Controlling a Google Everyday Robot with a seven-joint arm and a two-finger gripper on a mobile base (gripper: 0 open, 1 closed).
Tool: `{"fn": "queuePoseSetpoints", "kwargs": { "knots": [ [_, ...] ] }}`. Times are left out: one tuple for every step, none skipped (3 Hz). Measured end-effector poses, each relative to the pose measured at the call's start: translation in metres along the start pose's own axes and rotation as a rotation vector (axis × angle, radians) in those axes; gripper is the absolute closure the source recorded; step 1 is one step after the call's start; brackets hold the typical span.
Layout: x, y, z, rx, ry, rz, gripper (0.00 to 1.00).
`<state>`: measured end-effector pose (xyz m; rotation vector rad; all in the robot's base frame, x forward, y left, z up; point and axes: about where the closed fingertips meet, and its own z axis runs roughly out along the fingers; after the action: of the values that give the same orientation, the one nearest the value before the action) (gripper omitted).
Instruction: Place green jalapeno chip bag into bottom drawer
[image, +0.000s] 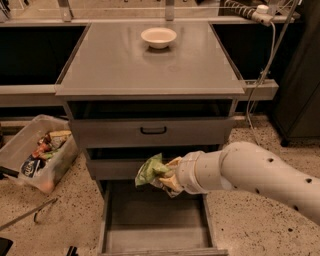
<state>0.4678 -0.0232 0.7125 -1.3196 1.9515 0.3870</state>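
While the bottom drawer (150, 222) stands pulled open in the camera view, the gripper (166, 178) hangs over its rear part, jaws closed on the green jalapeno chip bag (148, 170), which is held in the air; the pick-up looks done, lowering and release remain

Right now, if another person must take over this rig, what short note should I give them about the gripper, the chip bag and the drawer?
The gripper is shut on the green jalapeno chip bag and is in front of the middle drawer.
The bottom drawer is pulled open just below the bag.
Done: the bag is gripped and the drawer is open.
Left: lower the bag into the bottom drawer and release it.
The white bowl on the cabinet top is not part of the job.
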Motion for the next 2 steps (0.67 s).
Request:
{"fn": "queuePoseSetpoints", "kwargs": {
  "knots": [
    [0.007,0.014,0.014,-0.015,-0.056,-0.018,1.0],
    [0.044,0.032,0.064,-0.065,-0.111,-0.04,1.0]
  ]
}}
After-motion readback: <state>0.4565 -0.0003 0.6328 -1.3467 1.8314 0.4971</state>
